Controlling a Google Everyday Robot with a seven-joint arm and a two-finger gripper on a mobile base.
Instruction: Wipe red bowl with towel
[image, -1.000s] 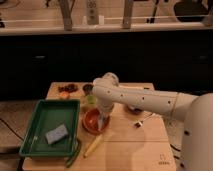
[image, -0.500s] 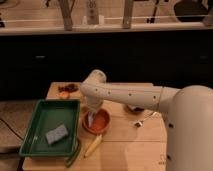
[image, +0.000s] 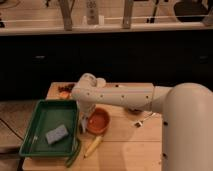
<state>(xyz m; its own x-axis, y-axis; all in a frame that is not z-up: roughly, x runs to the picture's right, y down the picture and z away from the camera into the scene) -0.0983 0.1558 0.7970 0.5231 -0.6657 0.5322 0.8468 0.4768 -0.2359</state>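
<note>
The red bowl (image: 99, 120) sits on the wooden table (image: 125, 145), just right of the green tray. My white arm reaches in from the right, bends at an elbow above the table's back left part and drops toward the bowl's left rim. The gripper (image: 85, 118) hangs at that rim, between the bowl and the tray, largely hidden by the arm. A pale whitish scrap, which looks like the towel (image: 82, 126), shows just under the gripper against the bowl's left side. Whether the gripper grips it I cannot make out.
The green tray (image: 34, 131) lies at the left with a grey sponge block (image: 56, 134) inside. A yellow elongated object (image: 92, 146) and a green one (image: 74, 153) lie near the front edge. Small items (image: 64, 90) sit at the back left, and a dark bit (image: 137, 122) lies right of the bowl.
The arm has swung left; its elbow now sits farther left and the gripper has shifted from over the bowl to the bowl's left rim. The bowl stays in place.
</note>
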